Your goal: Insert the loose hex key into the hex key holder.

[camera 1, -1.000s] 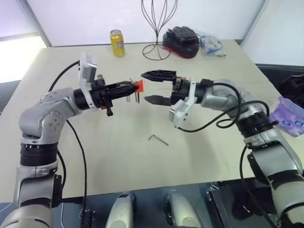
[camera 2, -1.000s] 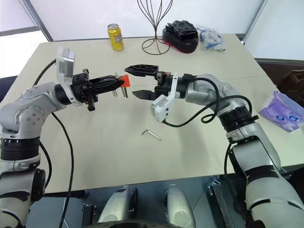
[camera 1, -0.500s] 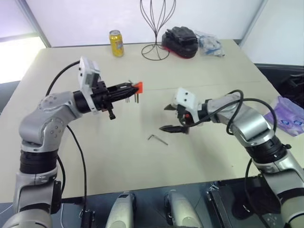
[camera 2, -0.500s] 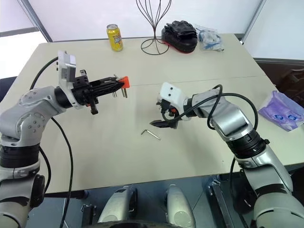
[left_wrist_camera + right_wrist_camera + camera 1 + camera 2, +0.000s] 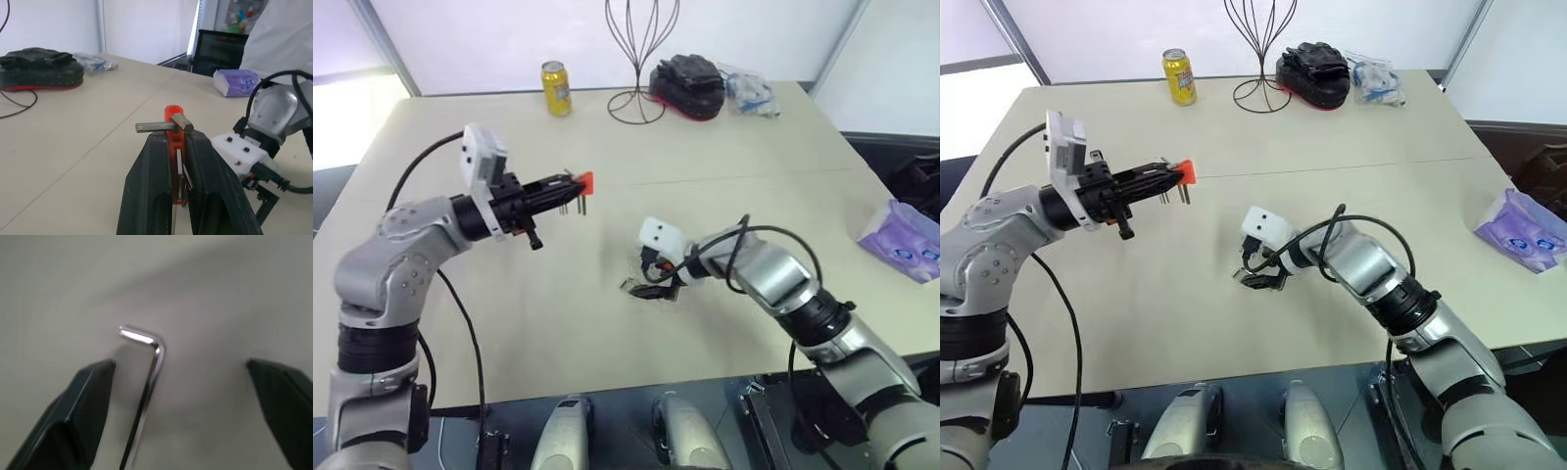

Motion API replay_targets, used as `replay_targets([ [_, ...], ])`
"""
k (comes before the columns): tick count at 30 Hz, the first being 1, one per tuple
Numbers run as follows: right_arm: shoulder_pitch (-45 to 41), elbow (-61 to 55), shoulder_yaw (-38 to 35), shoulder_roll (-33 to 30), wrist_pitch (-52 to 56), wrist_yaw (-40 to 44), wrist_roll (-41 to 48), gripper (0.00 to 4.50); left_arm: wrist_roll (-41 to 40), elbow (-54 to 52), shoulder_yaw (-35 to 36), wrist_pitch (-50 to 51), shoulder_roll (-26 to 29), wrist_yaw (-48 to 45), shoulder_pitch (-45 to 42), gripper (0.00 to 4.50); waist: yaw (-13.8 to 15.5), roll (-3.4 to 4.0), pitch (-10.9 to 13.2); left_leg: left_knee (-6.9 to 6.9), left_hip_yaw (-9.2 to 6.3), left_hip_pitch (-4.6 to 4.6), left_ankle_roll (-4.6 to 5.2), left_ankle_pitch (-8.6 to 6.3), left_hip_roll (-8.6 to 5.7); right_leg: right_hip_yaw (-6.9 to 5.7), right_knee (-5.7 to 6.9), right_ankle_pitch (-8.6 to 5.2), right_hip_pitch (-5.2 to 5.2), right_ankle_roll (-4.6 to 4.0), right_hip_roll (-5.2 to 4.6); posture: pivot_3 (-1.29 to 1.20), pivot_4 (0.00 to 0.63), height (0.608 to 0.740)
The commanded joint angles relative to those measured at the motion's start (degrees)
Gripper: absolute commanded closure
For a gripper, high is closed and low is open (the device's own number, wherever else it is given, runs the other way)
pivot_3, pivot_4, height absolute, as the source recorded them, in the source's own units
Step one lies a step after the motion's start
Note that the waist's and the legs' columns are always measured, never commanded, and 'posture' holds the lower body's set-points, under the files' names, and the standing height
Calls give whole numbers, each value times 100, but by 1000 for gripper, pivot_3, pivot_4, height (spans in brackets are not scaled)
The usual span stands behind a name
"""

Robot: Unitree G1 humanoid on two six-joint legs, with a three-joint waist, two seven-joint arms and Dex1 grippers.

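Straddling the loose hex key (image 5: pixel 145 382) on the counter (image 5: pixel 754 127), your right claw (image 5: pixel 181 396) is spread wide, fingers either side of it. Your left claw (image 5: pixel 178 161) is clenched on the orange holder (image 5: pixel 172 128), held above the counter, well apart.

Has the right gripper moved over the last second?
Yes. The right gripper, open, has come down from beside the holder in the left gripper to the table, now straddling the loose hex key.
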Motion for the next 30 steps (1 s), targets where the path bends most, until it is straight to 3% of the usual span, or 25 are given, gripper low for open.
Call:
replay_targets([
  [1, 119, 221, 232, 38, -466, -135, -475, 76, -129, -278, 187, 18, 84, 87, -1, 4500, -8, -2, -1, 1, 0, 2, 0, 0, 0, 0, 1, 0, 2, 0, 1, 0, 150, 740],
  [2, 133, 252, 265, 41, -570, -139, -566, 76, -140, -288, 197, 24, 98, 98, 9, 4500, -10, -3, -2, 1, -1, 2, 0, 0, 1, 0, 2, 0, 2, 0, 3, 0, 150, 740],
  [5, 194, 341, 357, 11, -921, -123, -846, 910, -139, -314, 217, 29, 143, 137, 41, 4500, -20, -3, -3, 0, -1, 17, 0, 0, 0, 0, 3, 0, 15, 0, 7, 0, 150, 740],
  [12, 233, 437, 303, 25, -1046, 76, -991, 4453, -142, -336, 191, -8, 181, 196, 48, 4500, 14, -3, -3, 3, -2, 19, 0, 0, 1, 0, 2, 0, 20, 0, 4, 0, 150, 740],
  [17, 290, 534, 178, 27, -1031, 159, -1016, 4453, -140, -333, 178, -35, 155, 219, 40, 4500, 41, -6, -5, 4, -5, 22, 0, 0, 0, -4, -1, 0, 29, -1, 1, 0, 150, 740],
  [19, 354, 586, -182, 115, -1344, -79, -952, 4453, -126, -318, 158, -61, 123, 229, 45, 4500, 55, -7, -5, 4, -7, 22, 0, 0, 0, -5, -1, 0, 30, -1, 2, 0, 150, 740],
  [24, 348, 881, -1570, 568, -3344, -1281, -842, 4453, -91, -308, 60, -142, -65, 294, 63, 4500, 114, -6, -1, 3, 2, 19, 0, 0, -2, -1, -4, 0, 24, -1, 0, 0, 150, 740],
  [30, -123, 935, -2898, 1048, -4123, -2594, -759, 4453, 79, -181, -107, -310, -397, 416, -36, 4500, 123, -6, -1, -6, 2, -1, -1, 0, 0, 1, -5, 0, -2, 0, 2, 0, 150, 740],
])
